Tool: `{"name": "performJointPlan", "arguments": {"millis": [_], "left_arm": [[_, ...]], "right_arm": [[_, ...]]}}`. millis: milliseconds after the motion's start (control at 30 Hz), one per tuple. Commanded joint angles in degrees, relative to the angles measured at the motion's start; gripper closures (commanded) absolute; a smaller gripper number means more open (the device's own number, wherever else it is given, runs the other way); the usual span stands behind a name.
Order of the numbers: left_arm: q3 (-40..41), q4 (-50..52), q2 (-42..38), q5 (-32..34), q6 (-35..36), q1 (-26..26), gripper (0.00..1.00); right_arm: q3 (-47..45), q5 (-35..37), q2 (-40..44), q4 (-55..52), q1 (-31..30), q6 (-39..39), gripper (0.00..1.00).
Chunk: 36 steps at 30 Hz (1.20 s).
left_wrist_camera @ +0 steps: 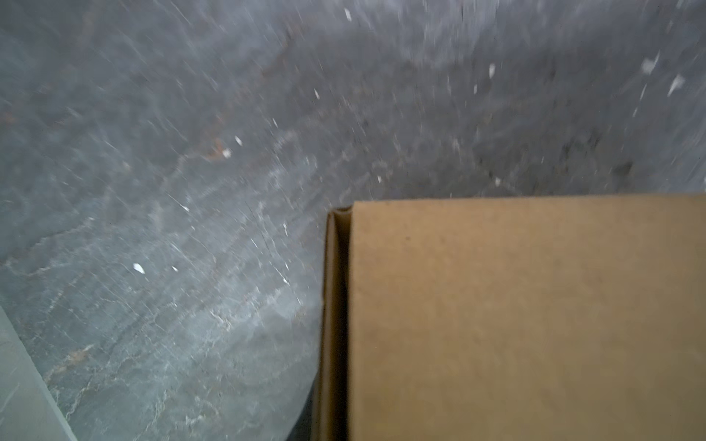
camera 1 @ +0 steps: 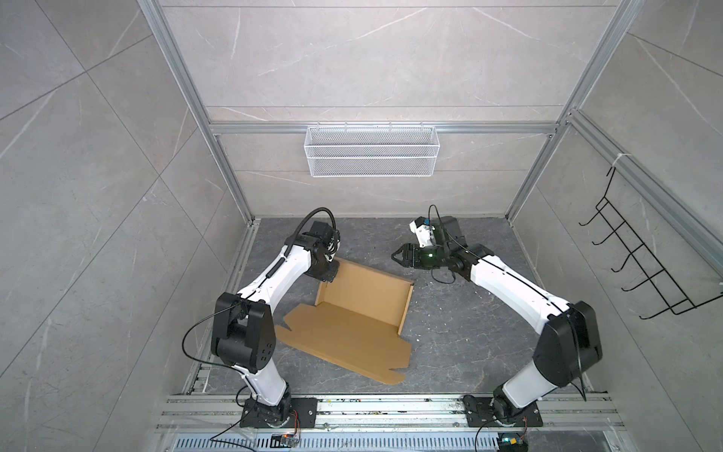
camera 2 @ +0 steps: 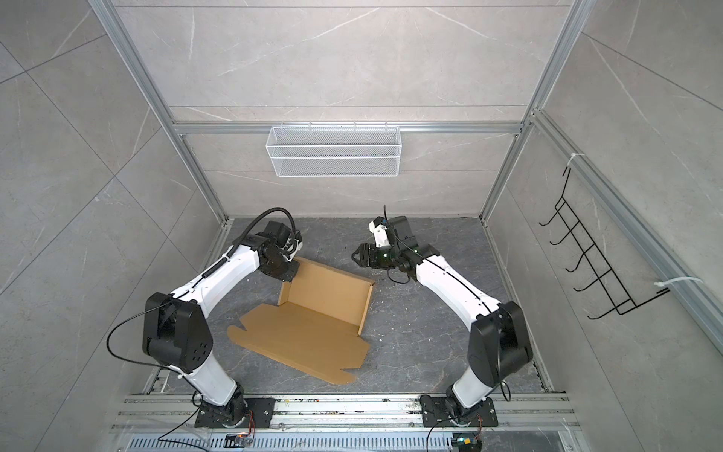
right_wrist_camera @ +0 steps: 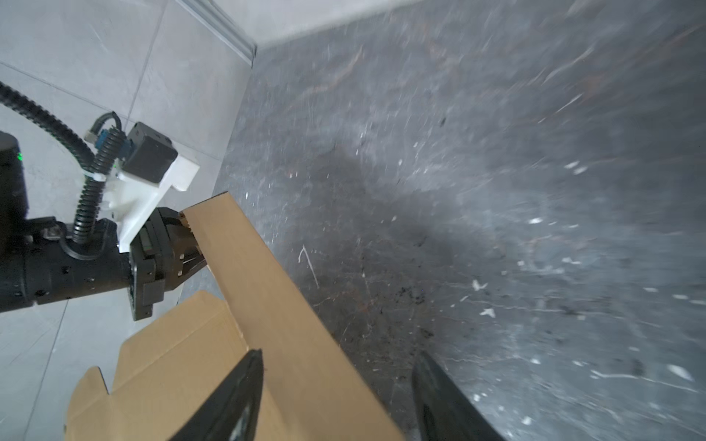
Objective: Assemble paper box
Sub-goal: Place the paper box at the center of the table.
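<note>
The paper box is brown cardboard, half folded. Its far wall and two side walls stand up, and a wide panel with tabs lies flat toward the front. My left gripper is at the box's far left corner, shut on the end of the upright wall. The right wrist view shows that left gripper pinching the cardboard. The left wrist view shows the cardboard and the table and none of its fingers. My right gripper hovers open just beyond the box's far right corner, apart from it.
A white wire mesh basket hangs on the back wall and a black wire hook rack on the right wall. Aluminium rails run along the front edge. Small white scraps dot the dark stone table.
</note>
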<state>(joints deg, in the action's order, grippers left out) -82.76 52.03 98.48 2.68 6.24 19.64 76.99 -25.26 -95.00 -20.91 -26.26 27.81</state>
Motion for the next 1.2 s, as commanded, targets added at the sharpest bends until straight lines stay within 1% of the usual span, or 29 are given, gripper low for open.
{"name": "performJointPlan", "arguments": {"millis": [0,200,267,467,533,700,867,1067,1167], "left_arm": [[-4.6,8.9,1.4,-1.3,2.6,0.5,1.0],[-11.9,13.0,7.8,1.5,3.4,2.8,1.0],[-14.5,14.1,10.6,2.4,3.2,3.3,0.98],[-21.4,16.0,18.1,6.0,3.0,5.4,0.9],[-23.4,16.1,20.0,6.9,2.9,6.1,0.86],[-26.2,17.0,24.1,6.8,3.3,7.6,0.78],[-26.8,17.2,25.4,6.4,3.2,7.7,0.72],[-26.8,17.4,25.7,5.2,3.1,7.8,0.64],[-26.7,17.1,26.1,4.8,2.6,7.9,0.63]], "right_arm": [[-1.9,-5.3,-2.7,-0.8,-0.9,5.3,0.38],[-9.4,-7.8,-3.8,6.0,-1.8,9.6,0.38],[-11.3,-8.8,-4.4,7.9,-2.0,10.6,0.39],[-14.0,-8.3,-7.1,9.7,-2.0,10.6,0.4],[-14.9,-8.1,-7.9,10.4,-2.0,11.0,0.4],[-16.4,-7.8,-9.6,11.7,-2.1,11.1,0.41],[-15.5,-6.2,-9.9,9.1,-1.9,9.2,0.41],[-11.1,1.9,-9.5,-0.9,-0.8,2.9,0.39],[-9.0,4.2,-9.2,-4.0,-0.8,0.9,0.38]]}}
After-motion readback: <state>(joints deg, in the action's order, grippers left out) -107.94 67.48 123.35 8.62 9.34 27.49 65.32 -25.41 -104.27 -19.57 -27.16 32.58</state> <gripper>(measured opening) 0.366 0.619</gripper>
